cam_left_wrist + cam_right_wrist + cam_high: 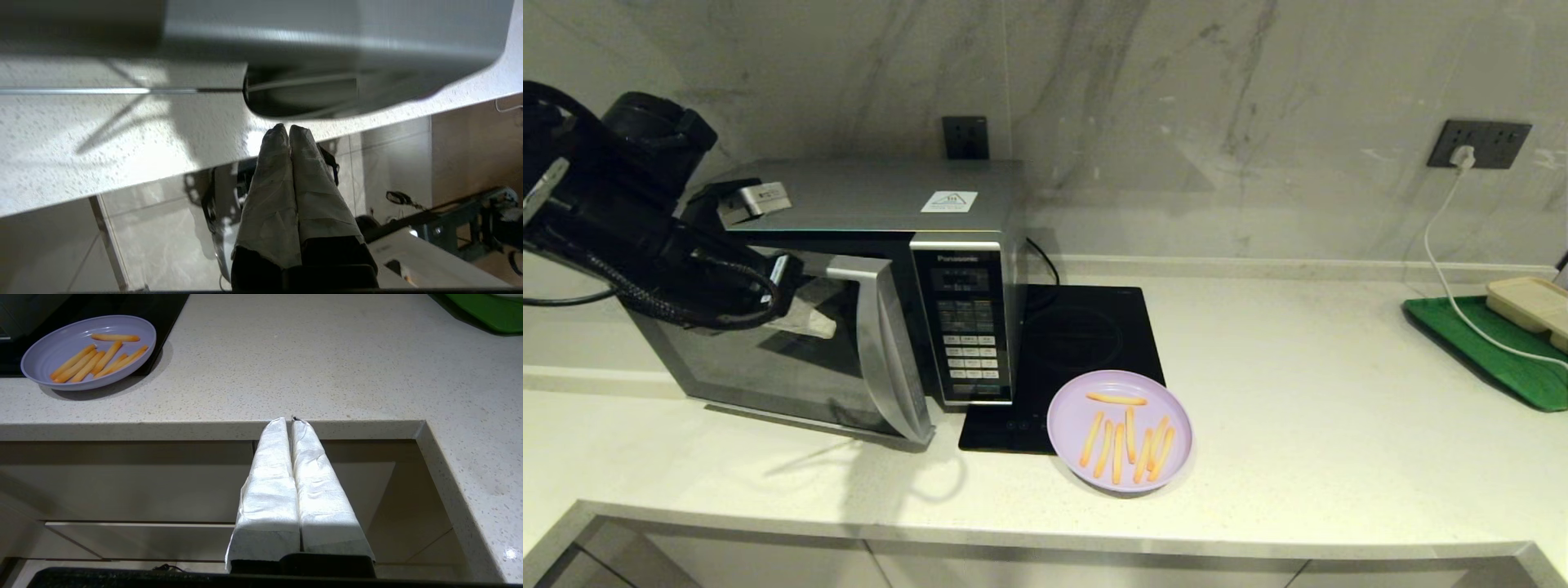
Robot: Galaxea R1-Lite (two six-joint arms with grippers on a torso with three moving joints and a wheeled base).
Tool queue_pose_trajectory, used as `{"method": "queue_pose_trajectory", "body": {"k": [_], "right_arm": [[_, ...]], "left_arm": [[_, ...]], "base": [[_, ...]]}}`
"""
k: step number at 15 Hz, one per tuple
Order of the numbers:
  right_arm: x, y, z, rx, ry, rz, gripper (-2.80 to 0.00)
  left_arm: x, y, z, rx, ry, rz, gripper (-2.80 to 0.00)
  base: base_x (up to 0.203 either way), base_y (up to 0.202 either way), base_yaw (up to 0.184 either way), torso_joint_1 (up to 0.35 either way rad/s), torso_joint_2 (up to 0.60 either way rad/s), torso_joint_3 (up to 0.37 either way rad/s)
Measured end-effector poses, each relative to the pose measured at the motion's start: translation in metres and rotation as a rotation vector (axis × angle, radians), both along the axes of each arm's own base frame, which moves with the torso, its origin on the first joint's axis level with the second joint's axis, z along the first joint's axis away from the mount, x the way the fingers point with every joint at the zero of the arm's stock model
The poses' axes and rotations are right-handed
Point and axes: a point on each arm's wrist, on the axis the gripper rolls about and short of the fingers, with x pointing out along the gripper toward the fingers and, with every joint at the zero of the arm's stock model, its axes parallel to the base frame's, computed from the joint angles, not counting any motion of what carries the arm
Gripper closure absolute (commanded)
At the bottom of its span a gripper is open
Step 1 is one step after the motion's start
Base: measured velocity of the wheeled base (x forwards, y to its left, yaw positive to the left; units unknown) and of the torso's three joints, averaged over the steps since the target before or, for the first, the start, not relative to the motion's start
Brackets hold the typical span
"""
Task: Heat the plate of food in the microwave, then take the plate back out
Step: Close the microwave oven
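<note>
The lilac plate of food (1119, 430) (88, 351) with several orange fries lies on the counter, overlapping the front right corner of a black cooktop. To its left stands the silver microwave (874, 196); its dark glass door (735, 359) looks slightly ajar on the side of the curved handle strip (886, 343). My left gripper (805, 317) (288, 128) is shut and empty, close in front of the door glass just left of the handle. My right gripper (288, 420) is shut and empty, low before the counter's front edge and out of the head view.
The flat black induction cooktop (1086, 343) sits right of the microwave. At the far right, a green tray (1503, 359) carries a beige compartment tray (1531, 302). A white cable (1445, 269) runs from a wall socket (1478, 144) across it.
</note>
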Motion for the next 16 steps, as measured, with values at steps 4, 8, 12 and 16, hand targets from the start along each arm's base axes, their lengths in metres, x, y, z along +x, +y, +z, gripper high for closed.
{"method": "queue_pose_trajectory", "body": {"k": [4,8,12,16], "right_arm": [[0.000,0.000,0.000,0.000,0.001,0.001,0.00],[0.000,0.000,0.000,0.000,0.000,0.000,0.00],[0.000,0.000,0.000,0.000,0.000,0.000,0.00],[0.000,0.000,0.000,0.000,0.001,-0.001,0.00]], "left_arm": [[0.009,-0.009,0.002,-0.010,-0.046,-0.021,0.00],[0.019,-0.015,0.005,-0.007,-0.123,-0.025,0.00],[0.032,-0.015,0.004,0.036,-0.209,0.020,0.00],[0.038,-0.020,0.004,0.060,-0.248,0.034,0.00]], "base": [[0.000,0.000,0.000,0.000,0.00,0.000],[0.000,0.000,0.000,0.001,0.00,0.010],[0.000,0.000,0.000,0.000,0.00,0.000],[0.000,0.000,0.000,0.000,0.00,0.000]]}}
